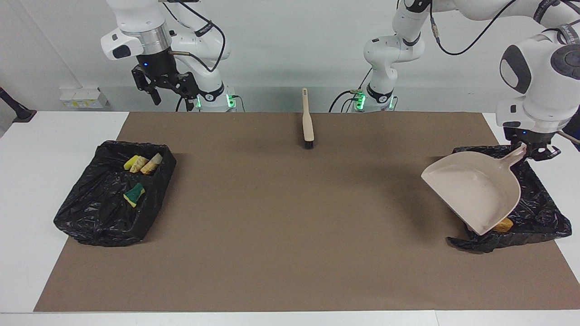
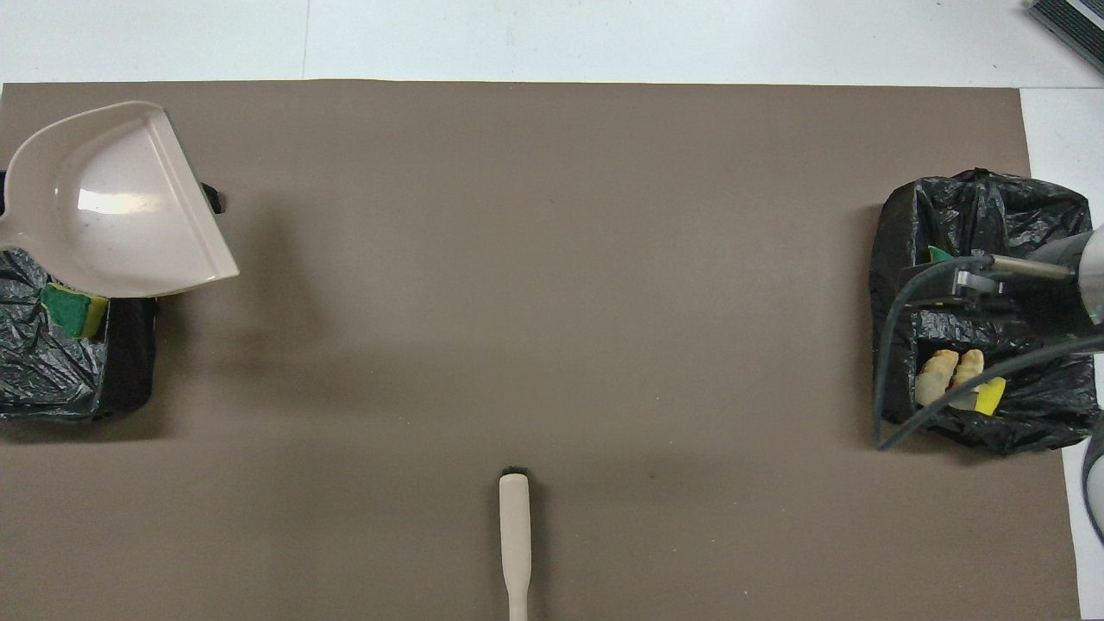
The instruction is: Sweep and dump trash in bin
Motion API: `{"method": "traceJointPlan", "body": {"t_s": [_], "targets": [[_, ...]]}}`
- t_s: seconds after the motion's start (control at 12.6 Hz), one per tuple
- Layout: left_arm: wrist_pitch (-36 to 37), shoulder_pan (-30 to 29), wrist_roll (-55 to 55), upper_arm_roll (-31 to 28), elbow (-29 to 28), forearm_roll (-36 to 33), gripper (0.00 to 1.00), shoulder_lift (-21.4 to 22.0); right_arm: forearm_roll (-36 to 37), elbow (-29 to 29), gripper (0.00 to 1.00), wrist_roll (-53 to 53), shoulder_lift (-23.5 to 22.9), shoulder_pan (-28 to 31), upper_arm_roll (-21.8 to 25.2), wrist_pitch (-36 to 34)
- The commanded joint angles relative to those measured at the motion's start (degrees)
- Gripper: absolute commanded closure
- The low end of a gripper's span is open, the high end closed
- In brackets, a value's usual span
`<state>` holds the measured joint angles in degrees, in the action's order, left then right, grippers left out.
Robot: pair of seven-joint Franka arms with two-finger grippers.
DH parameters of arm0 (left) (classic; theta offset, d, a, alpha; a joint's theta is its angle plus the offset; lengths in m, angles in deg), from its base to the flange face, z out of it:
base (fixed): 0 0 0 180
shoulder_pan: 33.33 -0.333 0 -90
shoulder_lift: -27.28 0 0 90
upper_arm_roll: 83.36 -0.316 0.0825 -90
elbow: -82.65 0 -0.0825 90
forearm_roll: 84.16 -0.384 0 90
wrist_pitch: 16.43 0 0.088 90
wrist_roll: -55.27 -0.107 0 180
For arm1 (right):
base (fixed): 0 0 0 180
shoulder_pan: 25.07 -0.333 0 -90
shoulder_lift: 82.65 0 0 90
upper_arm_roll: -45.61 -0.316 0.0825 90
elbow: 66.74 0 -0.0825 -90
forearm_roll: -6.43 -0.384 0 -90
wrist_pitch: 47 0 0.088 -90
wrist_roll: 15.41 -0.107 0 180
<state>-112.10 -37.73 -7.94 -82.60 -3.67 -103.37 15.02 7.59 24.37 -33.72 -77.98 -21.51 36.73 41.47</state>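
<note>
Trash (image 1: 134, 163) lies in both black bins (image 1: 113, 194). Left claw (image 1: 529, 151) grips the dustpan (image 1: 473, 190) handle; right claw (image 1: 170, 93) hangs wide apart.

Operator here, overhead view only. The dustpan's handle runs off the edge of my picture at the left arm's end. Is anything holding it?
Observer: Yes. The left hand is shut on the end of the dustpan handle and holds the pan up, tilted with its lip lowest, over the bin at that end.
Operator: At the other end I see only a wrist and cable over the other bin. What is the right hand doing?
Observer: The right hand is raised high above the table with its fingers open, and it holds nothing.
</note>
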Motion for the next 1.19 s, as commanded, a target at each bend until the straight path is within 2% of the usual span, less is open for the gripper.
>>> {"method": "traceJointPlan", "body": {"t_s": [0.0,0.16,0.4,0.55,0.79,1.03,1.11], "targets": [[-2.24,2.9,14.12,-0.5,-4.38,6.45,1.0,0.41,3.14,-4.54,0.0,3.71,-3.61,1.63,-0.7,-2.78],[-3.55,7.97,25.35,-0.49,-5.7,9.63,1.0,-2.39,4.03,-7.95,0.0,4.77,-6.15,2.33,-0.7,-3.04],[-7.32,14.66,41.89,-0.49,-8.94,14.97,1.0,-3.99,2.8,-7.88,0.0,4.51,-6.16,2.07,-0.79,-2.95],[-9.88,20.54,49.98,-0.49,-10.44,15.87,1.0,-5.13,2.54,-7.88,0.0,4.25,-6.08,1.98,-0.88,-2.69],[-11.81,28.45,55.62,-0.58,-10.89,17.8,1.0,-7.49,2.36,-7.79,0.0,4.25,-5.99,2.07,-0.79,-2.25],[-14.7,34.86,68.34,-0.58,-10.71,21.23,1.0,-10.3,0.96,-7.79,0.0,4.25,-5.99,2.42,-0.71,-2.25],[-16.03,35.24,71.09,-0.58,-10.63,21.58,1.0,-10.67,0.52,-7.79,0.0,4.16,-5.99,1.81,-0.18,-2.42]]}}
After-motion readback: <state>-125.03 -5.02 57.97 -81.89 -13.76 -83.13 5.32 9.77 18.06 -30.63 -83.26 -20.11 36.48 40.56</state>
